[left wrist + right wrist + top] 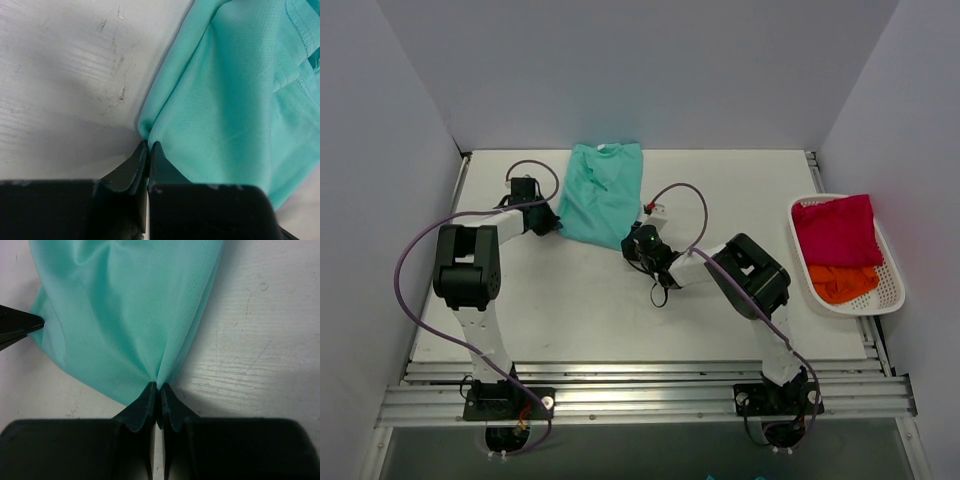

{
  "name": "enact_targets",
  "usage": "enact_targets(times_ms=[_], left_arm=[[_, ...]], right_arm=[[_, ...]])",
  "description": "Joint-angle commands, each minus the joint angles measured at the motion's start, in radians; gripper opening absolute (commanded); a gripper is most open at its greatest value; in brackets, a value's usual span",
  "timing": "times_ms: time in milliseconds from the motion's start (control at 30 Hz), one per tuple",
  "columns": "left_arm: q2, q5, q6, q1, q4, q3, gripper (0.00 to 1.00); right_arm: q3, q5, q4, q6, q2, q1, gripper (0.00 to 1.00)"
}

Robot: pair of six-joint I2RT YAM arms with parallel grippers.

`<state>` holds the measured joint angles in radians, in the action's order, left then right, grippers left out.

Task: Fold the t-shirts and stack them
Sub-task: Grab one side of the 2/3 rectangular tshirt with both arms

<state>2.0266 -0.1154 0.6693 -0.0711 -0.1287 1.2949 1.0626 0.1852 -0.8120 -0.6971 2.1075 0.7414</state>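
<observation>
Cloth is held at two corners: the teal t-shirt (603, 193) is laid out at the far middle of the table (620, 310), its collar end toward the back wall and its near hem gathered between the two arms. The left gripper (148, 146) is closed on the near left corner of the shirt, its fingers pressed together with a pinch of fabric caught at their tips. The right gripper (158, 386) is clamped in the same way on the near right corner, its fingers narrowed to a sliver around a gathered fold, and creases are seen fanning away from that fold across the cloth. In the right wrist view the dark tip of the left gripper is seen at the left edge, against the shirt's other corner. A white slotted basket (892, 290) is set at the right edge of the table, well apart from both grippers. The magenta-red t-shirt (835, 228) is crumpled in its far part and the orange t-shirt (842, 283) in its near part, the two touching
</observation>
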Motion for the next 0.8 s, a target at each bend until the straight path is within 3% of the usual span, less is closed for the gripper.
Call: enact_targets(times_ms=[0,267,767], left_arm=[[0.02,0.028,-0.019,-0.003,-0.003,0.02,0.02],[-0.121,0.04,-0.007,-0.015,0.008,-0.077,0.02],[-0.583,0.106,0.092,-0.211,0.02,-0.454,0.02]], right_arm=[[0.022,0.003,0.028,0.011,0.014,0.004,0.0],[-0.009,0.08,0.117,0.05,-0.075,-0.005,0.0],[-0.174,0.281,0.41,-0.002,-0.424,0.055,0.0]])
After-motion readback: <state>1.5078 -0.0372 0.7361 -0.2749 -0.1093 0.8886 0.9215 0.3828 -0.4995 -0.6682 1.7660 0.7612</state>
